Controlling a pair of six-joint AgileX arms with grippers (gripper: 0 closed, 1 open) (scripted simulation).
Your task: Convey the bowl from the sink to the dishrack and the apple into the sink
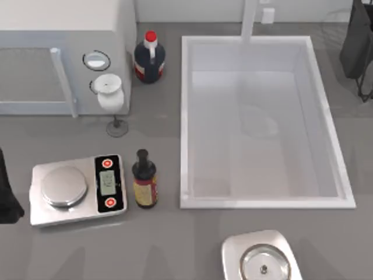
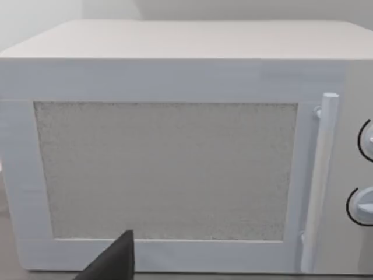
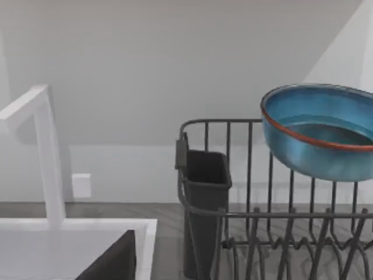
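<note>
The blue bowl with its reddish-brown rim shows in the right wrist view, tilted, up over the far rail of the dark wire dishrack; whether it rests on the rack or hangs free I cannot tell. My right gripper is on the sink's side of the rack, apart from the bowl. My right arm is out of the top view. The white sink with its faucet holds nothing. The apple is out of view. My left arm is parked at the left edge, its gripper facing the microwave.
A white microwave stands at the back left, a dark jug beside it. A kitchen scale, a sauce bottle and a wine glass are left of the sink. A steel pan on a silver base sits at the front.
</note>
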